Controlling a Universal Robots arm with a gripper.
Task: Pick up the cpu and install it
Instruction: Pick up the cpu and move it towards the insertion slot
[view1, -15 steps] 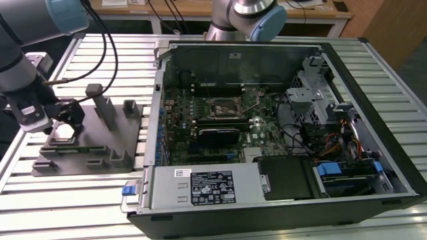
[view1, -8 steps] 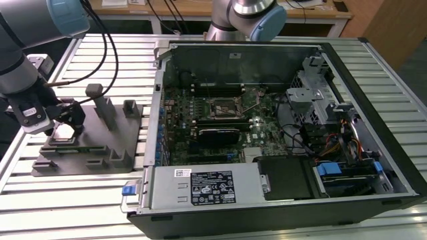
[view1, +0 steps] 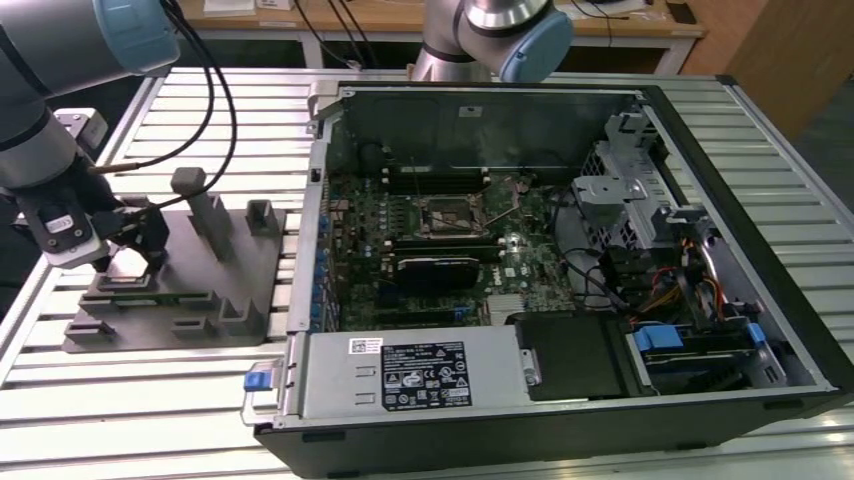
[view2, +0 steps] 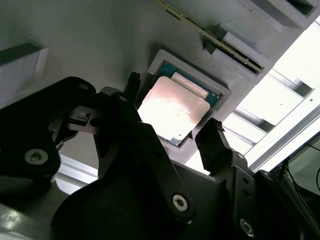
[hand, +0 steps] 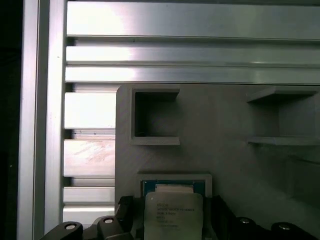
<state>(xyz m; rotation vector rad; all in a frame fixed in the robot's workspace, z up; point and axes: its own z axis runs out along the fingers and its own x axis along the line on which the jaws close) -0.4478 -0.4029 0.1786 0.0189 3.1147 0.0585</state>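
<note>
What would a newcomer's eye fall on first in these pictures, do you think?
Most likely the open computer case on the slatted table, its motherboard exposed, at the exterior view's middle and right. Next, the gripper at that view's left, low over the grey fixture; in both wrist views its open fingers flank the cpu, lying flat in a square pocket.
</note>
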